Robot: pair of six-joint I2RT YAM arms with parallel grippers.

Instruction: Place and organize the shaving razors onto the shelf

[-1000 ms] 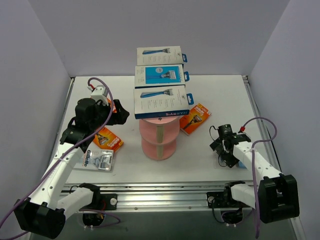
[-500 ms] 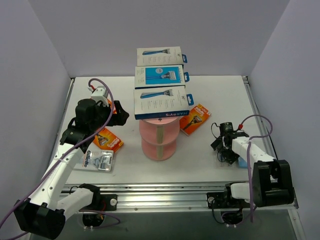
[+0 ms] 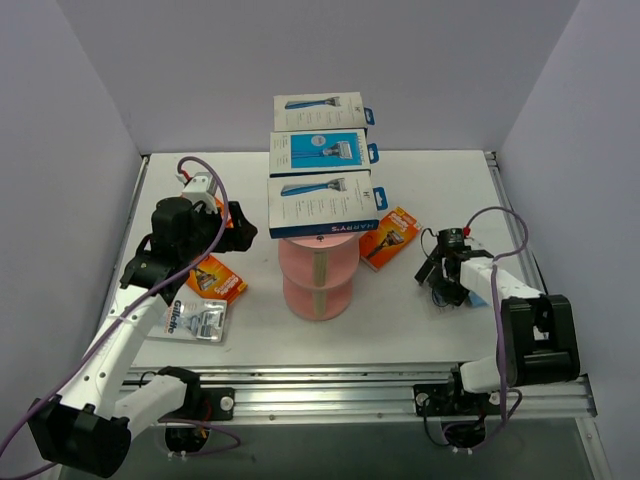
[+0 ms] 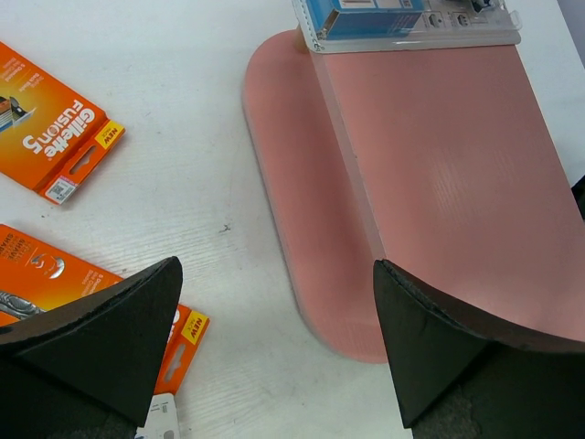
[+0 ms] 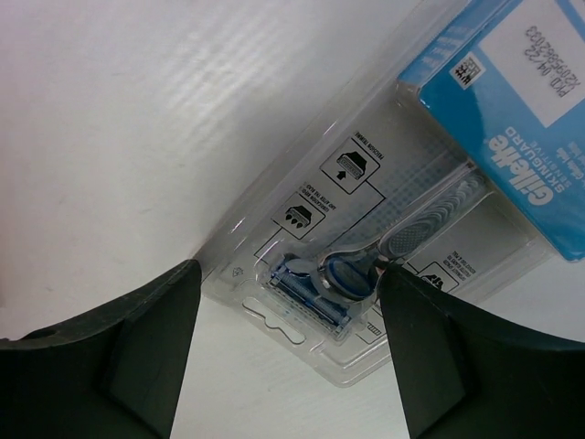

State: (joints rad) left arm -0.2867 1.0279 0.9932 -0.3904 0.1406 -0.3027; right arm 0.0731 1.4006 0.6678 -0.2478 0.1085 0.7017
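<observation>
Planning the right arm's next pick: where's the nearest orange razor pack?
Top view: the orange razor pack lies on the table right of the shelf, between it and the right gripper.

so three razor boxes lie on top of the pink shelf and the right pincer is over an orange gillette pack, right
Not quite. The right pincer is over a clear Gillette blister pack with a blue card insert, not an orange one, as the right wrist view shows. The three razor boxes do lie on top of the pink shelf.
</observation>
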